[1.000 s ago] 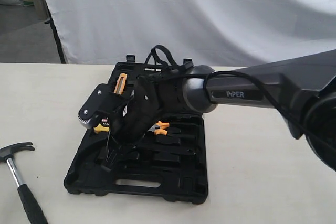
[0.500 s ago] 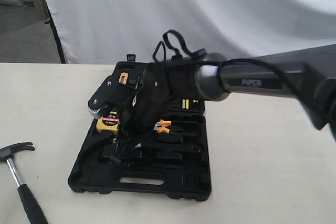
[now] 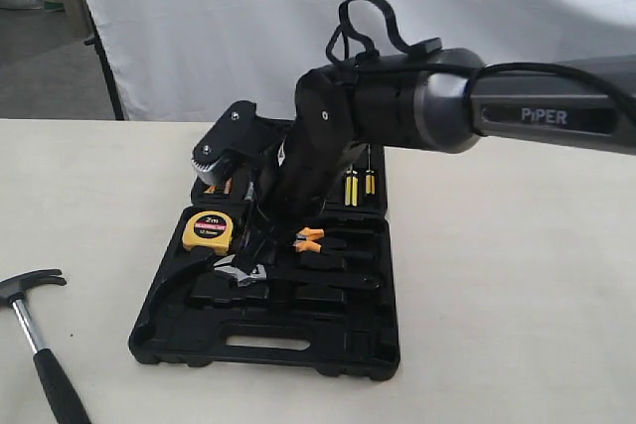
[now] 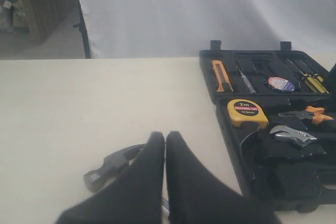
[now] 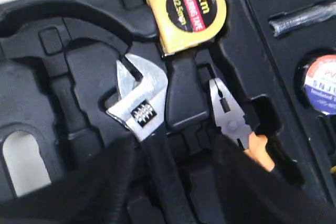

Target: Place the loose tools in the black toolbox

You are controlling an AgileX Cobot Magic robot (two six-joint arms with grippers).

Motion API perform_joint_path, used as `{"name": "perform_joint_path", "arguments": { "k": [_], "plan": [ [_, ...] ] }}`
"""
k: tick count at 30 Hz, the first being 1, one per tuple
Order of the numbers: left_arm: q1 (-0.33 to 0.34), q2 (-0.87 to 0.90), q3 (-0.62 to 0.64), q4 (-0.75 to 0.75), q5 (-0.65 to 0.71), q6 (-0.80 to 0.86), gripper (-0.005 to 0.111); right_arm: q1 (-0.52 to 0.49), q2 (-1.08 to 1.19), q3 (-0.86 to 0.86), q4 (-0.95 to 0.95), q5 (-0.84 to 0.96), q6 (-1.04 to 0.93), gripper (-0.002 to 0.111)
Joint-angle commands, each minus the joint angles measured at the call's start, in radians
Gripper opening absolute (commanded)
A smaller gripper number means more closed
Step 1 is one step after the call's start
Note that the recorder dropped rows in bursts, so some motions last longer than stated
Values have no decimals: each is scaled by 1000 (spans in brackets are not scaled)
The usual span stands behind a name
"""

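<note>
The black toolbox lies open on the table. My right gripper hangs over its front half, jaws open. The adjustable wrench lies in the toolbox, its black handle running between my spread right fingers with a gap on each side. The small tape roll sits in a recess of the far half. The claw hammer lies on the table left of the box. My left gripper is shut and empty, well above the table.
A yellow tape measure and orange-handled pliers sit in the toolbox beside the wrench. Yellow-handled screwdrivers sit in the far half. A white cloth backdrop hangs behind the table.
My right gripper has opened and the arm has risen, uncovering the tape measure. The wrench now lies free in the toolbox. The hammer has not moved.
</note>
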Motion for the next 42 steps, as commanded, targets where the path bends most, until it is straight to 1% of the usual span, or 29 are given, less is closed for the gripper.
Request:
{"name": "perform_joint_path", "arguments": {
  "k": [1, 3, 6, 13, 15, 17, 20, 23, 26, 27, 30, 42],
  "plan": [
    [-8, -4, 3, 5, -2, -8, 1, -2, 33, -1, -19, 45, -42, 87],
    [-8, -4, 3, 5, -2, -8, 1, -2, 51, -1, -19, 55, -71, 91],
    [-8, -4, 3, 5, -2, -8, 1, -2, 77, -1, -35, 52, -93, 91],
    [-8, -4, 3, 5, -2, -8, 1, -2, 141, -1, -161, 35, -94, 90],
    [-8, -4, 3, 5, -2, -8, 1, -2, 151, -1, -179, 30, -96, 87],
    [-8, -4, 3, 5, -2, -8, 1, -2, 157, -1, -177, 17, -124, 75],
    [-8, -4, 3, 5, -2, -8, 1, -2, 160, -1, -168, 23, -160, 51],
    [-8, -4, 3, 5, -2, -8, 1, -2, 160, -1, -168, 100, -235, 25],
    [-8, -4, 3, 5, -2, -8, 1, -2, 160, -1, -160, 184, -286, 3],
    [-8, -4, 3, 5, -2, -8, 1, -2, 160, -1, -149, 205, -302, 0],
    [-8, -4, 3, 5, -2, -8, 1, -2, 160, -1, -130, 233, -320, 0],
    [-8, -4, 3, 5, -2, -8, 1, -2, 143, -7, -130, 221, -327, 0]
  ]
}}
